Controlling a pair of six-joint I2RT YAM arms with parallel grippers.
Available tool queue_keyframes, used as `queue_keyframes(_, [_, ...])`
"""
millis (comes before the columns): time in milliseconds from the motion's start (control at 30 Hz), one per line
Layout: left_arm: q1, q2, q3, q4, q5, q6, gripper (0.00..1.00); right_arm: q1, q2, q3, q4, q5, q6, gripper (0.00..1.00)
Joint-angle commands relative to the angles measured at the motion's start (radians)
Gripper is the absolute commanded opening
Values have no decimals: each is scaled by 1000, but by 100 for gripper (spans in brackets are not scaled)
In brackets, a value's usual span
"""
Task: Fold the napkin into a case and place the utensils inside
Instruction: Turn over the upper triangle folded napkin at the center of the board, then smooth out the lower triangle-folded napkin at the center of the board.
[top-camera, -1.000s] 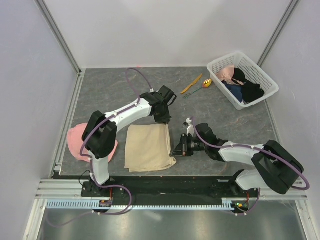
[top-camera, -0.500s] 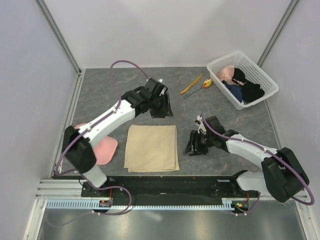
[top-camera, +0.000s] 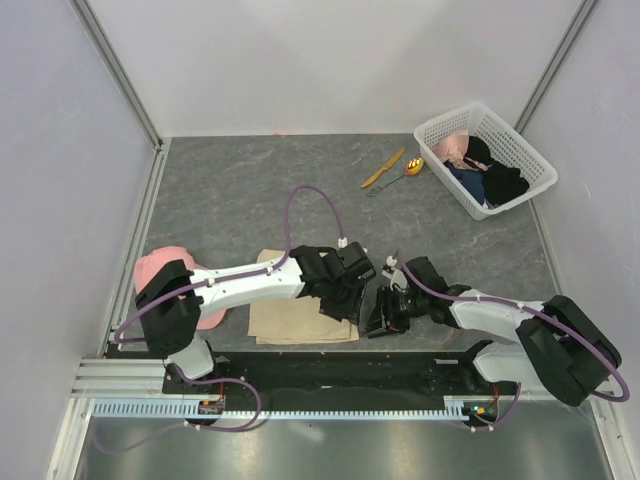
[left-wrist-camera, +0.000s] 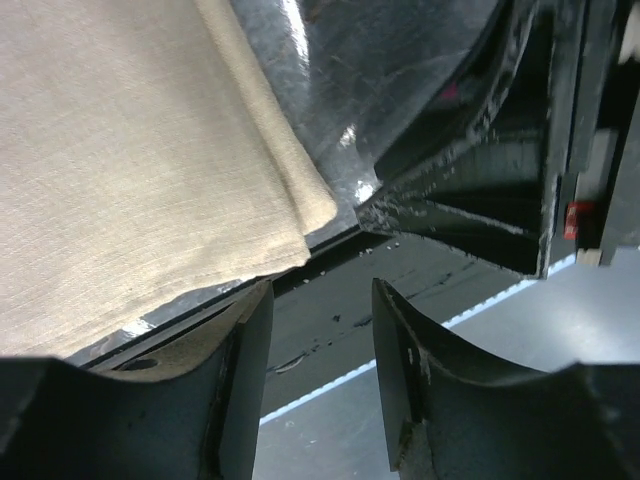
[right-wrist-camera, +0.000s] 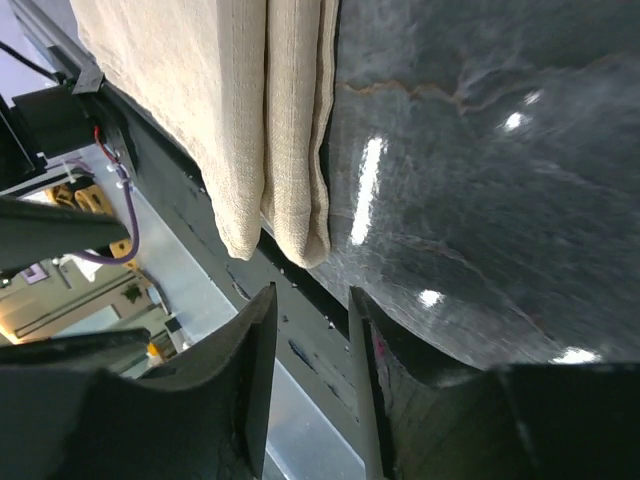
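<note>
Beige napkin (top-camera: 285, 320) released, both arms regrouped at its 5 o'clock corner.

A second ago both end effectors pinched the napkin's right edge. Since then they have let go, and the left arm has swung from the far side down to that corner. The left end effector (top-camera: 345, 303) and the right end effector (top-camera: 378, 318) are both open and empty, with layered cloth just ahead of each pair of fingers. The napkin lies flat at 6 o'clock on the worktop (top-camera: 250, 190), so probably another fold comes next. The orange knife (top-camera: 383, 168) and the spoon (top-camera: 404, 174) wait untouched at 1 o'clock. A white basket (top-camera: 448, 175) sits at 2 o'clock and a pink cap (top-camera: 160, 270) at 8. The worktop is grey stone-patterned, enclosed by pale walls (top-camera: 330, 60).
</note>
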Motion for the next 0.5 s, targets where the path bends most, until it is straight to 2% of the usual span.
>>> queue_keyframes(0, [-6,13,1,-3,-56,-38,49,56,16,-64,223,-24,109,40])
queue_keyframes(133, [-23,40,0,1,-48,-41,49,67,26,-78,263,-4,136,40])
queue_keyframes(467, [-28,105,-28,18,-42,-52,40,68,75,-85,307,22,147,36])
